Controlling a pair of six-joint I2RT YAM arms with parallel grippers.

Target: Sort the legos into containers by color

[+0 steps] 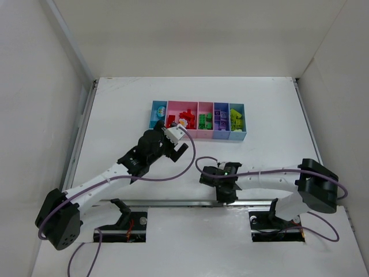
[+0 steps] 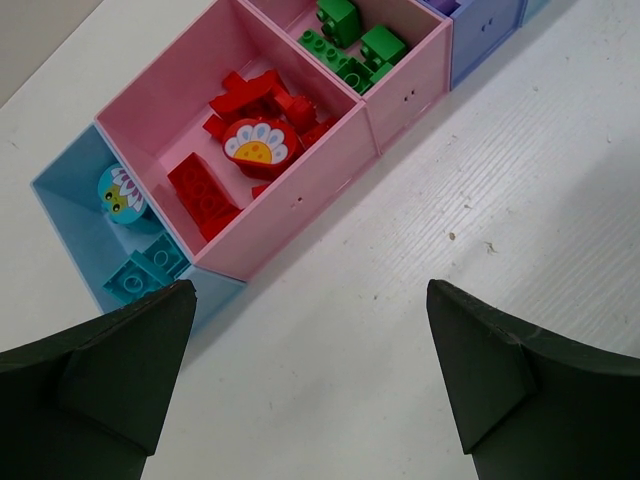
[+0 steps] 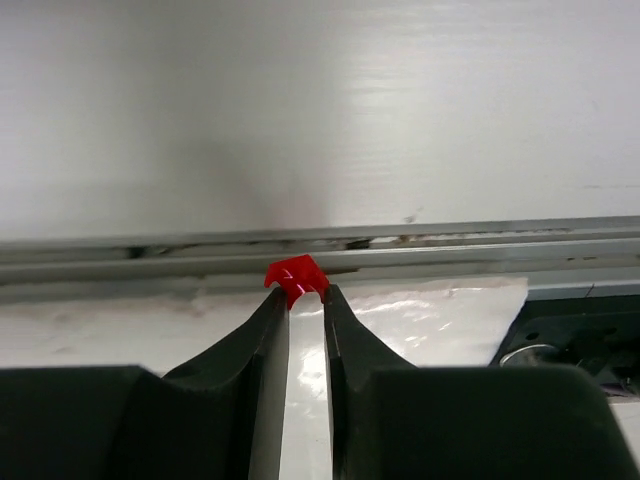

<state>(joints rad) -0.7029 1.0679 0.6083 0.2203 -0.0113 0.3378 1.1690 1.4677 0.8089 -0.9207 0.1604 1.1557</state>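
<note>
The containers (image 1: 199,137) are a joined row of bins at the far middle of the table. They hold teal (image 1: 159,111), red (image 1: 183,118), green (image 1: 205,121), purple (image 1: 221,120) and yellow-green legos (image 1: 236,118), one colour per bin. My left gripper (image 1: 176,151) is open and empty just in front of the wide pink bin (image 2: 300,200). Its wrist view shows red bricks (image 2: 200,195), a flower piece (image 2: 258,145), green bricks (image 2: 350,45) and a teal brick (image 2: 140,272). My right gripper (image 1: 228,196) is at the table's near edge, shut on a small red lego (image 3: 296,274).
A metal rail (image 3: 420,250) runs along the table's near edge right under my right gripper. White walls stand at the left, back and right. Both arm bases (image 1: 57,222) sit below the rail.
</note>
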